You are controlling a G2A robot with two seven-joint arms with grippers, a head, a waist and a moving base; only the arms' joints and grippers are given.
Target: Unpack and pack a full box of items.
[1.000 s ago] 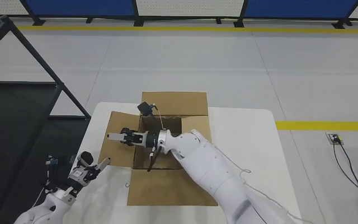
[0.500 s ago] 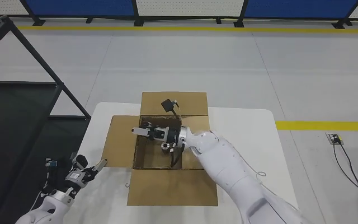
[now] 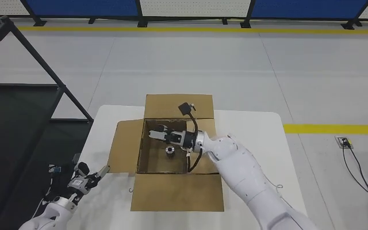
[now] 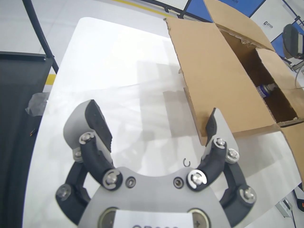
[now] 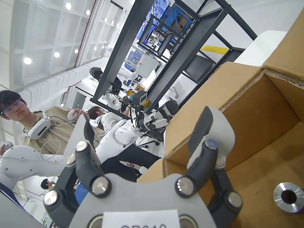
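Top view: the right gripper (image 3: 155,135), fingers apart and empty, hangs above the box (image 3: 178,106), with a metal ring (image 3: 170,150) on the box floor at its four o'clock. It should probably shift across and turn down before descending, straddling the ring. The left gripper (image 3: 92,171), also apart, sits at the box's eight o'clock.

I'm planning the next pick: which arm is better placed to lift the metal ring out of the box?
Right, probably. The right end effector hangs open over the cardboard box, near the metal ring; the left end effector sits outside it, over the table.
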